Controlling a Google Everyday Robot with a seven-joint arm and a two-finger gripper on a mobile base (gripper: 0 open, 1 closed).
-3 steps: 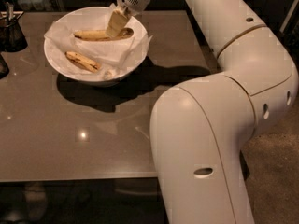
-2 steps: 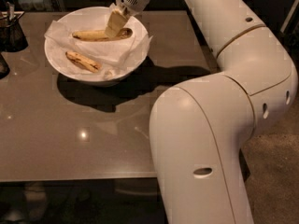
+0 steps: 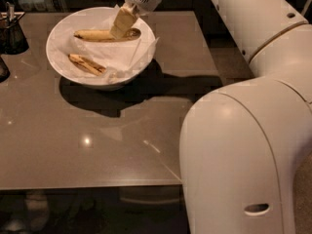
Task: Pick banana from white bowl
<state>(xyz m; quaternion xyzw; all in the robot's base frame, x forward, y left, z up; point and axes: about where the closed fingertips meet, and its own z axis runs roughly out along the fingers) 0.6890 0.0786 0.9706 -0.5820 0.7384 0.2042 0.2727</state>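
The white bowl (image 3: 63,65) stands at the back left of the brown table, lined with crumpled white paper. The banana (image 3: 95,34), long and pale yellow with a dark tip at its right end, lies across the far side of the bowl. A shorter, browner banana (image 3: 87,64) lies nearer the front of the bowl. My gripper (image 3: 120,27) reaches down from the top into the bowl and sits on the right part of the long banana, hiding a short stretch of it next to the dark tip.
A dark container (image 3: 12,33) with utensils stands at the table's left edge, with another dark object (image 3: 2,69) below it. My white arm (image 3: 243,130) fills the right foreground and overhangs the table's right side. The table's front edge (image 3: 87,185) runs across the lower part of the view.
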